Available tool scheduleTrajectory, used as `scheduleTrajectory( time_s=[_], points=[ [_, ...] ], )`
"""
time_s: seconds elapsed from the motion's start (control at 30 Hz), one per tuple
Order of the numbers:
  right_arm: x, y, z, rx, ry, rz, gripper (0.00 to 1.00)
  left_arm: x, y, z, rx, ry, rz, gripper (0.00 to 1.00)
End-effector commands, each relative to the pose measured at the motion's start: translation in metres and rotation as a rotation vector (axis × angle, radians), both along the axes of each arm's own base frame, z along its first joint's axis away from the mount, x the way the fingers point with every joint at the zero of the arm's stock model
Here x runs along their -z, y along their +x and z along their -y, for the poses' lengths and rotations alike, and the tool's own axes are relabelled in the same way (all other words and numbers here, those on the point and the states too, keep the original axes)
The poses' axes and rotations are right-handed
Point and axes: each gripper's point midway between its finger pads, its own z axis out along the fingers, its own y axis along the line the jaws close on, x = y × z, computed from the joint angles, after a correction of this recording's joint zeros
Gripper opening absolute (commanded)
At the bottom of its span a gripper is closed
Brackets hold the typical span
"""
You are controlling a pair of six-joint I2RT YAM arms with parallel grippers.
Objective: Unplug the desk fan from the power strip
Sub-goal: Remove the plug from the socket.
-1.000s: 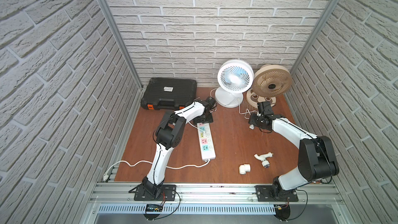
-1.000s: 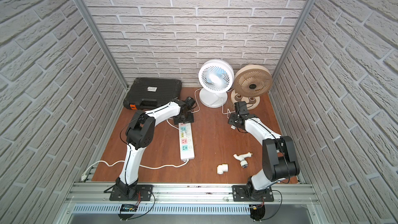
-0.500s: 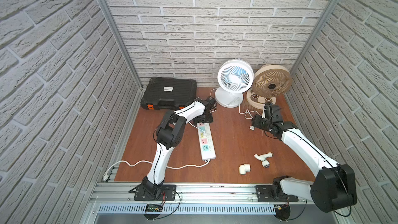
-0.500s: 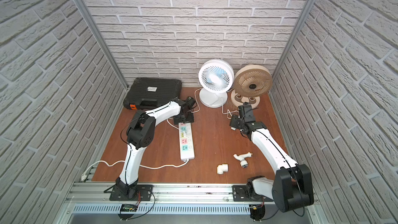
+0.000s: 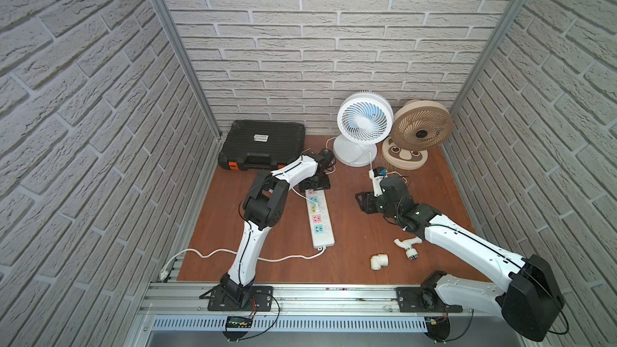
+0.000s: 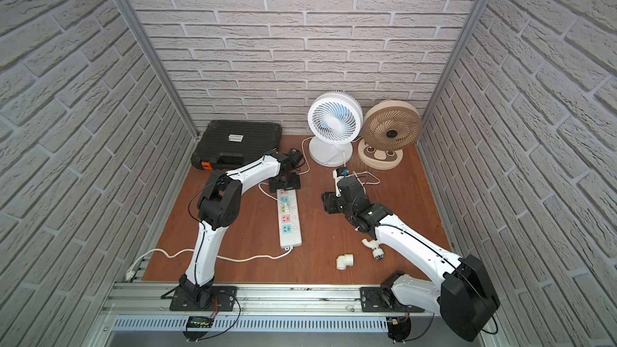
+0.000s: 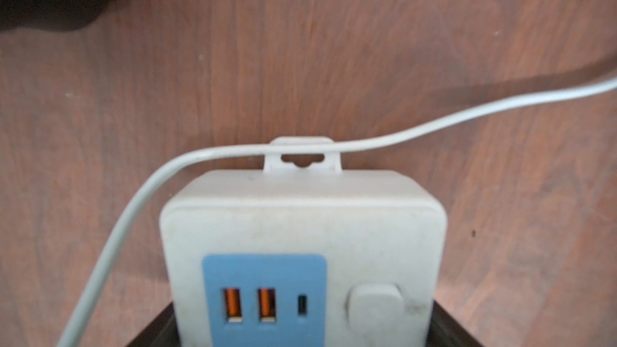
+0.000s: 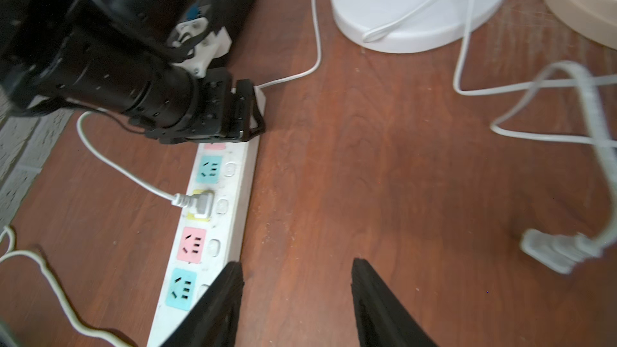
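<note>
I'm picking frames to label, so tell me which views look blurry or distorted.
Left wrist view: the strip is too close and soft; the cord over it casts a fuzzy shadow. Right wrist view: the loose plug is smeared, the strip sharper. Both top views: crisp, though the wide lens splays the walls.

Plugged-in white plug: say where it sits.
In the right wrist view the plug sits in the yellow socket of the power strip, between teal and pink ones.
</note>
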Motion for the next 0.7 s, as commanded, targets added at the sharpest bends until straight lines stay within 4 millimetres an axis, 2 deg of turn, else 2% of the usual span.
scheduleTrajectory(
  time_s=[0.0,0.17,0.3,0.5,0.67],
  points=[
    [-0.004,0.006,-0.033,-0.073,0.020,0.101,0.56,0.042,-0.052,-0.013,-0.050,0.018,-0.268,0.00],
    [0.013,-0.001,-0.078,-0.182,0.005,0.124,0.56,0.046,-0.055,-0.014,-0.055,0.000,-0.292,0.00],
    [0.029,0.000,-0.104,-0.235,-0.027,0.128,0.56,0.051,-0.057,-0.013,-0.060,-0.031,-0.327,0.00],
    [0.047,0.005,-0.130,-0.271,-0.065,0.115,0.54,0.060,-0.062,-0.014,-0.082,-0.066,-0.378,0.00],
    [0.056,0.013,-0.140,-0.269,-0.115,0.125,0.53,0.065,-0.064,-0.015,-0.095,-0.065,-0.414,0.00]
  ],
)
